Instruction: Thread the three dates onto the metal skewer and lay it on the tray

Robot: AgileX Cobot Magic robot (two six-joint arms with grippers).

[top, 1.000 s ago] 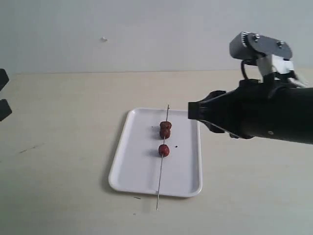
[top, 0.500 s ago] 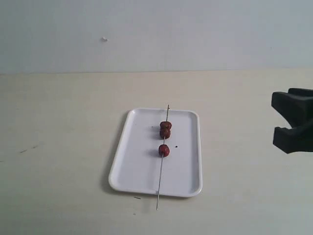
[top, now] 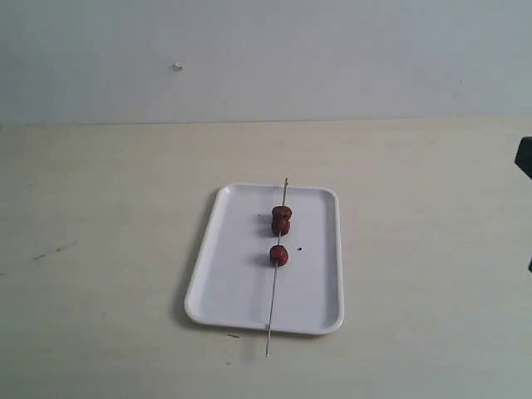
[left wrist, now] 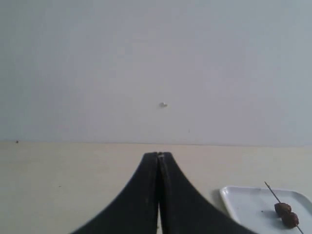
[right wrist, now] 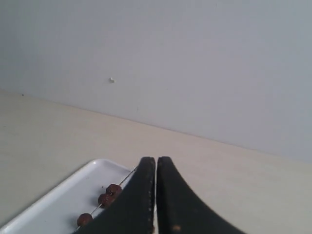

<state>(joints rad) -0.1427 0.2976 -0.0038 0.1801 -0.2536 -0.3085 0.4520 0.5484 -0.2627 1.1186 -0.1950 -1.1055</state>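
Note:
The white tray (top: pixel 233 266) lies mid-table. Across it rests the thin metal skewer (top: pixel 271 307), its near end sticking out past the tray's front rim. All three dates are threaded on it: two touching (top: pixel 281 219) and one a little apart (top: pixel 279 255). My left gripper (left wrist: pixel 159 156) is shut and empty, well away from the tray (left wrist: pixel 243 200) and out of the exterior view. My right gripper (right wrist: pixel 156 159) is shut and empty too, held off to the side of the tray (right wrist: pixel 53 207) and the dates (right wrist: pixel 104 200).
The pale tabletop runs back to a plain grey wall with a small white speck (top: pixel 176 66). A black sliver of the right arm (top: pixel 525 158) shows at the right edge of the exterior view.
The right arm has drawn back from beside the tray to the right, almost out of the exterior view. The skewer, dates and tray have not moved.

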